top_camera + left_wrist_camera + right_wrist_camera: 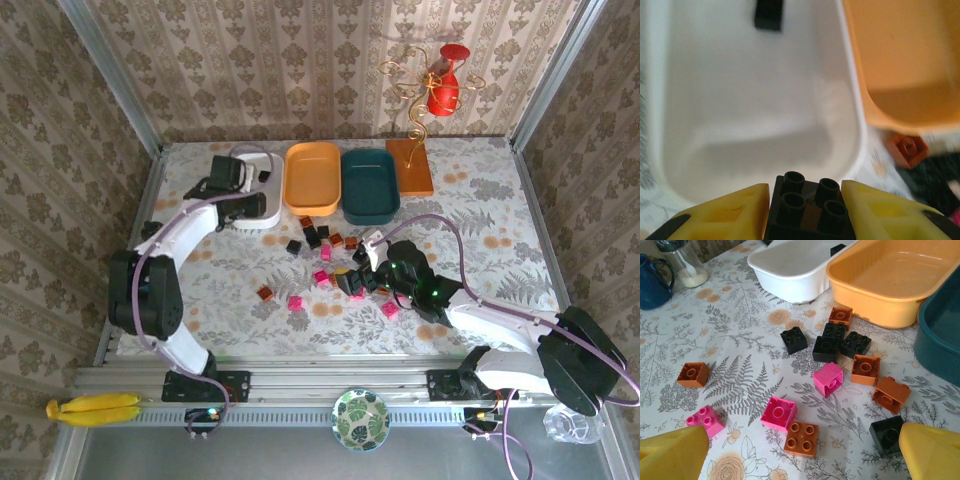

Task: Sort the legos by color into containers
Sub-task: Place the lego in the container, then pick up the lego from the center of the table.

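Observation:
My left gripper [810, 212] is shut on a black lego [809, 202], studs up, held just above the near rim of the white tray [740, 100]. Another black lego [768, 14] lies at that tray's far end. The orange-yellow tray [312, 178] and the teal tray [370, 185] stand to its right. Loose legos are scattered mid-table: pink [778, 413], orange-brown [801, 438] and black [826, 348]. My right gripper [804, 447] hangs open low over this scatter, with nothing between its fingers [672, 455].
An orange-brown board [410, 165] with a gold wire stand and a red vase [443, 90] sits at the back right. A dark blue mug [652, 282] and a glass jar [682, 262] stand at the table's left. A banana [95, 408] and a patterned bowl [361, 418] lie in front of the rail.

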